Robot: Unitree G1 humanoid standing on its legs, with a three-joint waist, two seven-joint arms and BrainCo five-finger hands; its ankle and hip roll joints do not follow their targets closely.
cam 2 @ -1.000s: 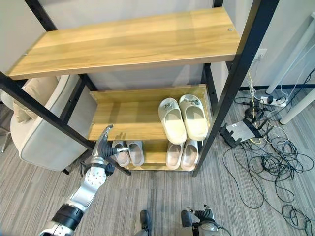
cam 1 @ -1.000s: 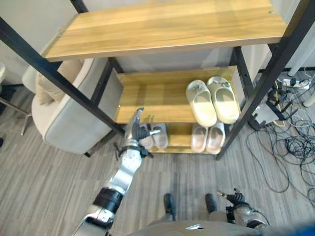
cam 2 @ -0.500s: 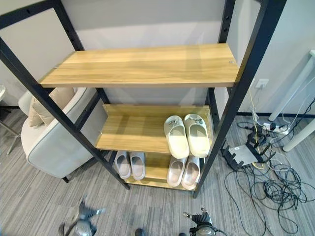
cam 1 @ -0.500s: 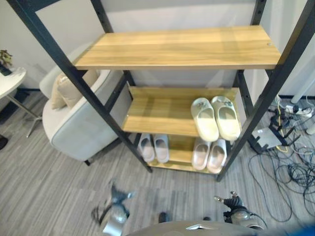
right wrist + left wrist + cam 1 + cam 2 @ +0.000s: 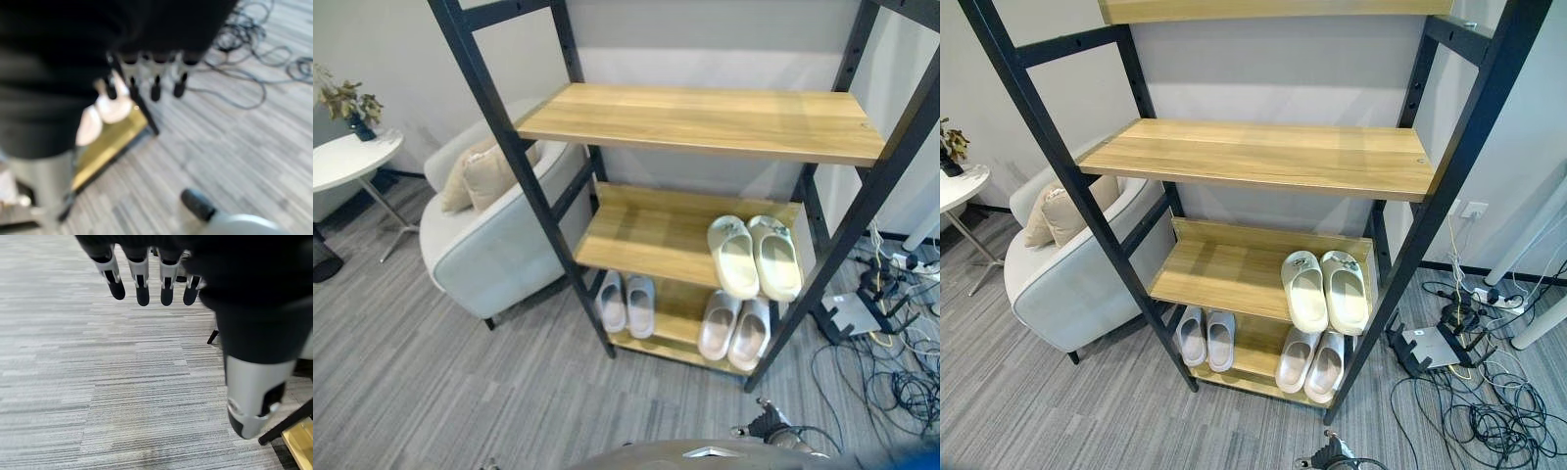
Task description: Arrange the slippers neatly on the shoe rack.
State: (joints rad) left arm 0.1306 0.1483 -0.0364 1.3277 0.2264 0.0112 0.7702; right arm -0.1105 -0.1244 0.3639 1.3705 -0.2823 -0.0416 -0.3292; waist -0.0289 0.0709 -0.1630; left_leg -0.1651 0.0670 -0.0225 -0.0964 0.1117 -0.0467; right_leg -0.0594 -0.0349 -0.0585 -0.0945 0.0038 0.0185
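Closest in, the left hand (image 5: pixel 146 281) hangs over bare grey plank floor (image 5: pixel 98 391), its fingers straight and loose with nothing in them, the thumb hanging apart; a corner of the rack's lowest wooden board shows past it. The right hand (image 5: pixel 1330 452) shows at the bottom edge of the eye views, low near the floor, and in its own wrist view its fingers (image 5: pixel 155 83) hang straight and empty too, with the ends of two pale slippers and the rack's bottom board beyond them. Further off stands the shoe rack (image 5: pixel 703 119), black posts with wooden shelves. On its bottom shelf a pale grey pair of slippers (image 5: pixel 626 302) sits side by side at the left, and a pinkish-white pair (image 5: pixel 735 329) sits at the right, well apart from the first. On the middle shelf, directly above the pinkish pair, a cream pair (image 5: pixel 754 257) lies side by side at the right end. The shelf above is bare wood. The right eye view takes in one more shelf higher up. Left of the rack is a light armchair (image 5: pixel 494 250) with a beige cushion (image 5: pixel 481 171), and beyond it a small round white table (image 5: pixel 352 157) carrying a plant. Right of the rack, a tangle of cables (image 5: pixel 1474 397) lies on the floor.
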